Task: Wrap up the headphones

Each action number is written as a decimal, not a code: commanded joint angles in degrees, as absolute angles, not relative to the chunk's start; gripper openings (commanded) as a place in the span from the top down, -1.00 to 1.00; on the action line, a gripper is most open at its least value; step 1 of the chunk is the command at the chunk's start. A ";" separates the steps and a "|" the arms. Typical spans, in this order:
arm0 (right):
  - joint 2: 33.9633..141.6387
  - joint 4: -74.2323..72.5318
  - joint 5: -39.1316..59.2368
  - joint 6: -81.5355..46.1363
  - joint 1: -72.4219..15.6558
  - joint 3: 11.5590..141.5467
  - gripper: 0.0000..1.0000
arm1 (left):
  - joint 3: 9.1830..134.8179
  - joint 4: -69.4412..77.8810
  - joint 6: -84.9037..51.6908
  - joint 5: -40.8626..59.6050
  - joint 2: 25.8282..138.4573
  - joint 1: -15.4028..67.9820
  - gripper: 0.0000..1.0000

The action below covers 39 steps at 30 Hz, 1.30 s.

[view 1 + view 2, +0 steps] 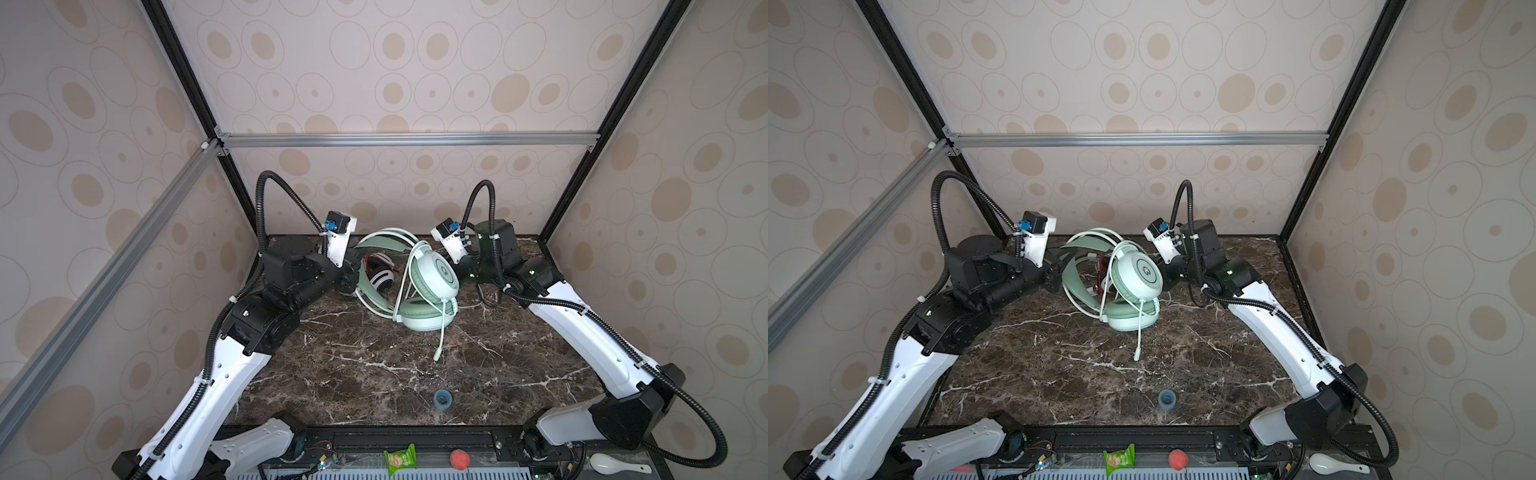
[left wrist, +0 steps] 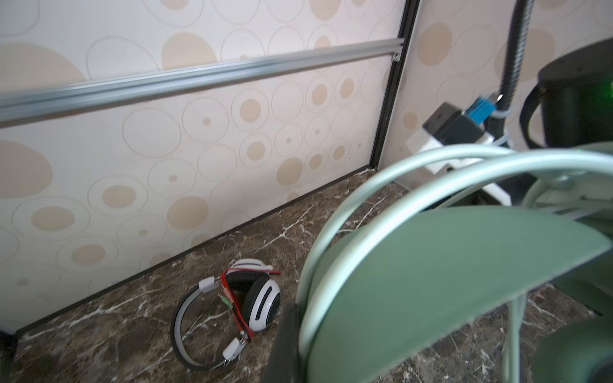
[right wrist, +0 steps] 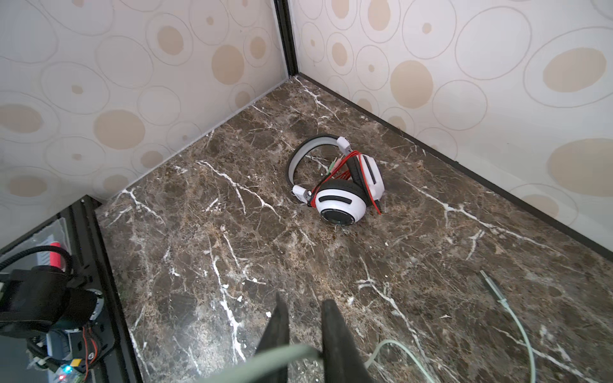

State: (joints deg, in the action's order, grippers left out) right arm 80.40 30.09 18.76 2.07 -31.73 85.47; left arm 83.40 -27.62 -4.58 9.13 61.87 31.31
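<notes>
Right wrist view: fingers (image 3: 335, 335) of the right gripper (image 3: 302, 298) stand slightly parted astride the pale cable (image 3: 298, 354); the left gripper (image 1: 355, 272) clamps the mint green headphones (image 1: 434, 276) above the marble table (image 1: 374, 365), white-and-black headphones (image 3: 341, 199) lying behind.

A: What's right wrist showing?
B: White headphones (image 3: 338, 195) lying on table (image 3: 199, 232) near corner (image 3: 292, 75), red cable (image 3: 335, 172) wound round them.
A: Gripper (image 3: 303, 298)?
B: Jaws apart, green cable (image 3: 282, 359) across them, plug (image 3: 490, 282) on table.

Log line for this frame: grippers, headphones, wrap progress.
left gripper shut on mint headphones headband | right gripper slightly open, pale cable between jaws | white-black headphones on table, red cable wound
</notes>
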 commanded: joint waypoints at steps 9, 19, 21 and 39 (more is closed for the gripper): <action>76.75 7.89 28.77 -6.87 -30.72 72.70 0.45 | 96.04 -20.28 -12.49 14.97 64.54 31.54 1.00; 78.91 0.50 29.64 -10.67 -30.48 66.66 0.45 | 103.03 -19.62 -15.11 15.36 67.49 31.55 1.00; 79.32 -0.81 29.62 -11.53 -30.38 65.78 0.45 | 103.98 -19.44 -15.54 15.00 67.84 31.53 1.00; 82.28 -11.04 29.82 -17.34 -28.63 58.33 0.90 | 108.85 -15.10 -22.29 5.09 70.97 31.46 1.00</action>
State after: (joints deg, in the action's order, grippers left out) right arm 82.41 -8.47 29.78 -16.25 -29.06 59.09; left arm 105.19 -21.82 -17.02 9.45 71.40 31.31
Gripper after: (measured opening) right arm 0.070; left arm 0.071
